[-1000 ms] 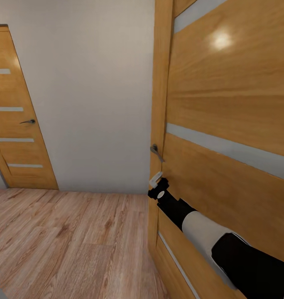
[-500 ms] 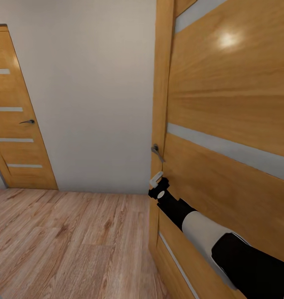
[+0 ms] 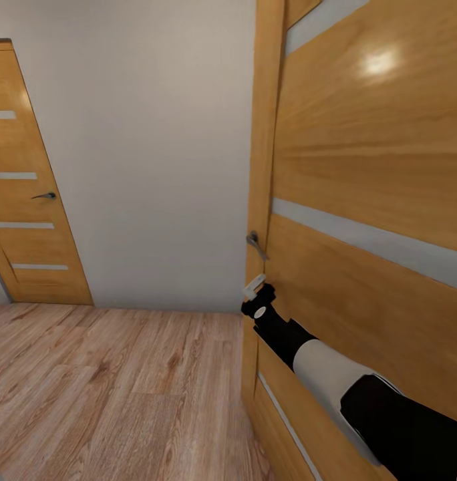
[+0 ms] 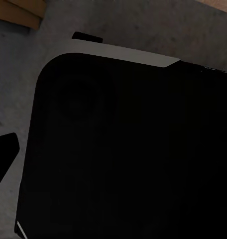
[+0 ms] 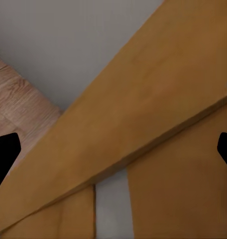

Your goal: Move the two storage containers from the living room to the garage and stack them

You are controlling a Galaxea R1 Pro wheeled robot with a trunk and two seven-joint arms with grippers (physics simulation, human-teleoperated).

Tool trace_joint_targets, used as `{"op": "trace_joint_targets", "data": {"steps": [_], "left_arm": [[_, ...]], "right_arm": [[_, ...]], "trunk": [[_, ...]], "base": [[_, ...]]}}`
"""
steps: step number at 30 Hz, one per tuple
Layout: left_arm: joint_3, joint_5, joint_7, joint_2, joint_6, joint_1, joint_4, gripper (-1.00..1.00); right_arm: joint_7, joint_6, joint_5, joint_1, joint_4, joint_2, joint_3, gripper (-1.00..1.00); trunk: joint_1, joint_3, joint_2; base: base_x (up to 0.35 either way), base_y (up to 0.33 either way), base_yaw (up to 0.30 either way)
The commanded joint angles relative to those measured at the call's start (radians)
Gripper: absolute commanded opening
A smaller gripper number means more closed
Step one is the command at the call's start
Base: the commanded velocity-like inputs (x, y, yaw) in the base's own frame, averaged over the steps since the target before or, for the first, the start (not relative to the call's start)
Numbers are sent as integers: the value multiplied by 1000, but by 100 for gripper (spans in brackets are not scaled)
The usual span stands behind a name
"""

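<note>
Wood fills the right half of the head view: a tall door (image 3: 369, 200) with pale horizontal strips, standing at an angle to the camera, its edge running down the middle of the picture. A dark lever handle (image 3: 256, 244) sits on that edge. Just below the handle, the right arm (image 3: 322, 367) reaches forward from the near right, black and white, and its gripper (image 3: 255, 288) is at the door's edge, close under the lever but not on it.

In the right wrist view the two dark fingertips (image 5: 5, 154) sit at opposite sides of the picture, so the right gripper is spread wide with nothing between the tips; beyond them lie the door's wood and a pale strip, with grey wall and plank floor past it.

The left gripper's state cannot be told: the left wrist view looks onto a black, rounded part of the robot's body (image 4: 123, 149) with a grey rim, with one dark fingertip (image 4: 4, 154) at the picture's edge and grey surface around.

On the far left stands a second door (image 3: 28, 187), shut, with its own handle. A plain grey wall (image 3: 148, 153) spans between the doors. The floor (image 3: 108, 387) is light wood plank. The containers are nowhere in these views.
</note>
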Motion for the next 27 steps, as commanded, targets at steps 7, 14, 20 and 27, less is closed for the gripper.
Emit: {"op": "trace_joint_targets", "data": {"steps": [7,14,20,27], "left_arm": [[2,5,1,0,-2,0,-1,100],[2,5,1,0,-2,0,-1,100],[2,5,1,0,-2,0,-1,100],[2,4,1,0,-2,0,-1,100]], "right_arm": [[-12,10,18,-1,-1,0,-46,100],[-13,11,18,-1,-1,0,-52,100],[-13,12,18,-1,-1,-3,-53,100],[-20,11,18,-1,-2,-27,-54,100]], "trunk": [[0,-1,-1],[0,-1,-1],[0,-1,-1],[0,-1,-1]], "base": [[0,0,0],[0,0,0],[0,0,0],[0,0,0]]}}
